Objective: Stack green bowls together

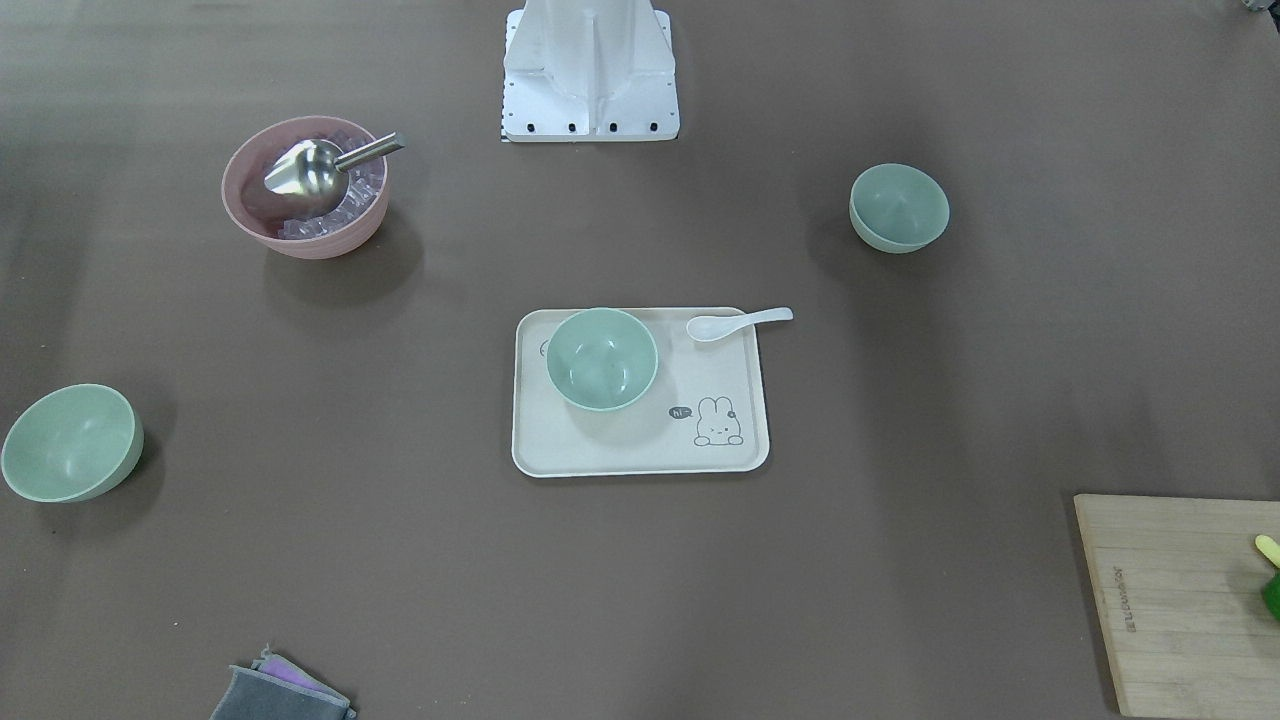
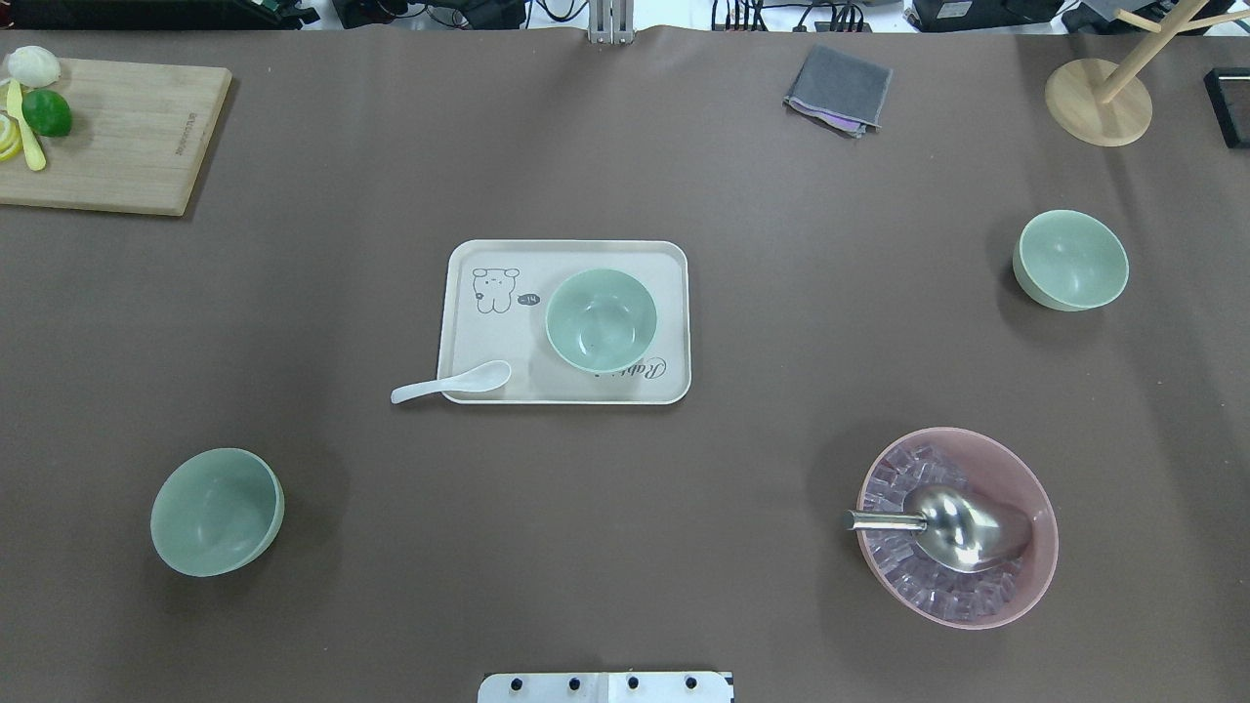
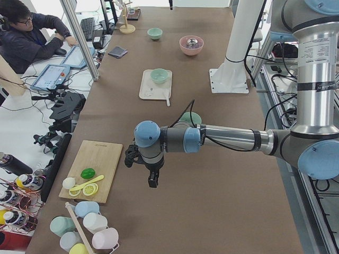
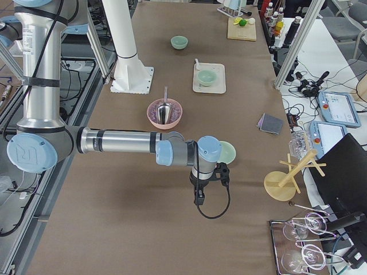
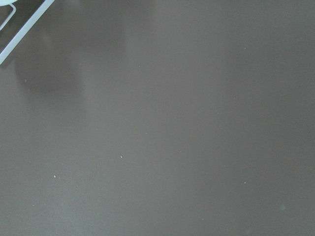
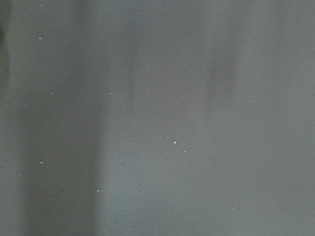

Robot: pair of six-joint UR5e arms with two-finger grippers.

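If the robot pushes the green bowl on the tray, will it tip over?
Probably it slides instead: the green bowl sits upright and empty on the smooth tray, so it is likely light. Its rounded sides narrow downward, so a high push might rock it.

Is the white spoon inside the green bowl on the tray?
No, the white spoon lies on the tray rim, beside the green bowl.

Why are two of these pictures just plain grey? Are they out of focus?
Left wrist view: only bare table, a pale edge in one corner. Right wrist view: same table, softer, with faint shadow bands. Overhead view: crisp, green bowls casting soft shadows.
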